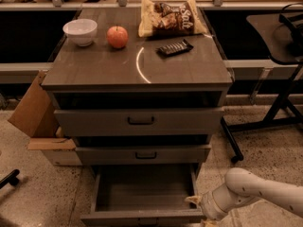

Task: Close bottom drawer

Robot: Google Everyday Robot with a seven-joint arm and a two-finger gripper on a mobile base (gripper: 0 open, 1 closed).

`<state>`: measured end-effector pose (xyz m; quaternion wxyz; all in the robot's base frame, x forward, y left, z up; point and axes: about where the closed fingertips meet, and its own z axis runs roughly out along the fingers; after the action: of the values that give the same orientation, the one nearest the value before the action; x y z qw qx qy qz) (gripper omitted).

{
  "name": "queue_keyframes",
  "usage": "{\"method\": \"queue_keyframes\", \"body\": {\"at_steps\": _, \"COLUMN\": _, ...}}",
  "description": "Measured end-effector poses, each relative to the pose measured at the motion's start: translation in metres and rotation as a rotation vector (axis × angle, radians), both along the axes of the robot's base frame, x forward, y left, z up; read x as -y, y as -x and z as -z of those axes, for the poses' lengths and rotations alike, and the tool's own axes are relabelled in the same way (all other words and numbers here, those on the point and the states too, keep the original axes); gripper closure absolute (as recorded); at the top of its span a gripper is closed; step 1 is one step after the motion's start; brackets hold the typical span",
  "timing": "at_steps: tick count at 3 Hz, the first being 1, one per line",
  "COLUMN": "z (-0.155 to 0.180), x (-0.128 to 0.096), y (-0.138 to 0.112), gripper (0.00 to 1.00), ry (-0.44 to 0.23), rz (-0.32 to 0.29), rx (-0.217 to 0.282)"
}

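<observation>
- The claw [196,202] is low at the right of the view, right by the right front corner of the bottom drawer [142,195]. Only a pale tip of it shows past the wrist, so I cannot tell whether it is wide or narrow, or whether it touches the drawer.
- The white arm [251,190] comes in from the lower right edge and bends toward that corner.
- The bottom drawer is pulled well out over the speckled floor, its inside open to view and its front panel at the lower edge of the view.
- Above it is the middle drawer [142,154] with a small black handle, and a dark gap over its front.
- Higher up is the top drawer [137,121], taller, with a black handle and a dark gap under the bench [104,67] top.
- A cardboard box [33,112] leans at the bench's left side; a black stand [265,122] is on the floor to the right.
- On the bench top, a dark snack bar [174,47] lies right of centre.
- Farther back are a white bowl [80,31] at the left and an apple [117,36] just beside it.
- A chip bag [171,17] lies at the back right.
</observation>
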<state>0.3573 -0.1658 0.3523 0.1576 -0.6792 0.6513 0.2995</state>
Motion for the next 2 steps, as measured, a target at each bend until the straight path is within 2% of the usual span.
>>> {"method": "queue_keyframes", "body": {"at_steps": 1, "z": 0.0277, "x": -0.0034, "y": 0.0002, "gripper": 0.39, "ry": -0.05, "rz": 0.003, "rx": -0.021}}
{"method": "queue_keyframes", "body": {"at_steps": 2, "z": 0.0303, "x": -0.0053, "y": 0.0018, "gripper": 0.63, "ry": -0.054, "rz": 0.002, "rx": -0.026}}
